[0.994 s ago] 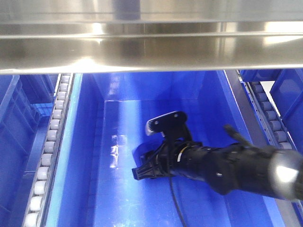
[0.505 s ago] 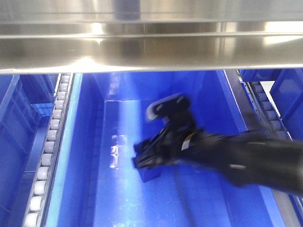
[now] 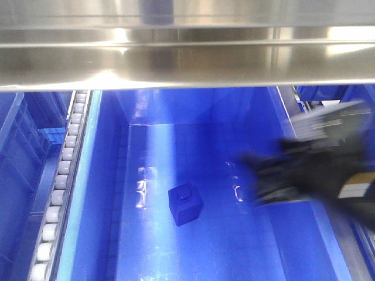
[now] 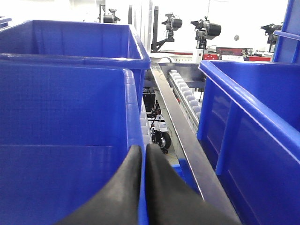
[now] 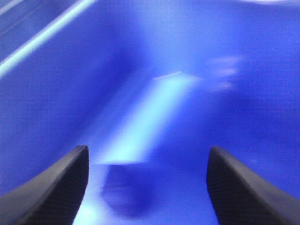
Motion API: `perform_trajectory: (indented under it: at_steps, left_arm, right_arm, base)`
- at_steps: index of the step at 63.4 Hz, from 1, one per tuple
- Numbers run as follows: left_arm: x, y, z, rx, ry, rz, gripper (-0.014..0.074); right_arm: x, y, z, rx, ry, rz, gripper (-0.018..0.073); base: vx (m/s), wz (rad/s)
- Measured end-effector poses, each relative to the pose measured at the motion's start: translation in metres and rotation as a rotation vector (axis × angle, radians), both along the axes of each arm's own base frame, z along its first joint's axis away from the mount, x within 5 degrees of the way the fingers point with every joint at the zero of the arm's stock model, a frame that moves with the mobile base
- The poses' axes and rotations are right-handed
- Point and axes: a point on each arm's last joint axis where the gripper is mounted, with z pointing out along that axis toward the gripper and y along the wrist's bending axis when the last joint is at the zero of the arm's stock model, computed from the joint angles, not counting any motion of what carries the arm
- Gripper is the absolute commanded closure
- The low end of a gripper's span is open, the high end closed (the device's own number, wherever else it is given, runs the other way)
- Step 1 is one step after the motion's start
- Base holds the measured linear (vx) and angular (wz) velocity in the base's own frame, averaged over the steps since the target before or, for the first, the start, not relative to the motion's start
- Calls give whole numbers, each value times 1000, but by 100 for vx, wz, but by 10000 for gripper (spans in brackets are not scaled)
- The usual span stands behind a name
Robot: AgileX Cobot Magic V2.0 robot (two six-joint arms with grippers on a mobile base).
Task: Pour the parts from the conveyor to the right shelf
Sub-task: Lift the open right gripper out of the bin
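Note:
The part, a small bright-blue block (image 3: 186, 205) with a round knob on top, lies loose on the floor of a large blue bin (image 3: 111, 193). This bin sits in a lane of the right shelf (image 3: 187, 58). My right gripper (image 5: 147, 154) is open and holds nothing, and the blurred block (image 5: 126, 192) lies low between its fingers. In the front view the right arm (image 3: 316, 175) is a dark blur to the block's right, apart from it. My left gripper (image 4: 143, 147) is shut on the thin wall of a blue bin (image 4: 61, 117). The conveyor is out of view.
White rollers (image 3: 64, 170) run along the bin's left side, and another roller lane (image 3: 334, 140) along its right. More blue bins (image 3: 17, 158) stand on either side. In the left wrist view a steel rail (image 4: 183, 136) runs between a bin on the right (image 4: 253, 122) and the held one.
My right arm has pulled back to the right, away from the block. The block, under the gripper before, now lies free on the bin floor.

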Motion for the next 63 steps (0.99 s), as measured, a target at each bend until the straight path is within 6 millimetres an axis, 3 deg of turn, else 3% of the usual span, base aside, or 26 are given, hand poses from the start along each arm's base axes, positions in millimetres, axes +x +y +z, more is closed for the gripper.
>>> perform_trajectory:
  at_steps: [16,24,40,63]
  left_arm:
    - [0,0,0,0,0,0,602]
    - [0,0,0,0,0,0,602]
    - [0,0,0,0,0,0,602]
    - [0,0,0,0,0,0,602]
  right_arm:
    - [-36,-47,31,-22,-118,-117,48]
    - [-57,-64,36,-4,-191,-187,49]
    - [-98,-85,16,-25,-197,-308,49]
    - [-149,-92,-13,32,-317,-378,80]
  base:
    - [0,0]
    - [0,0]
    - [0,0]
    - [0,0]
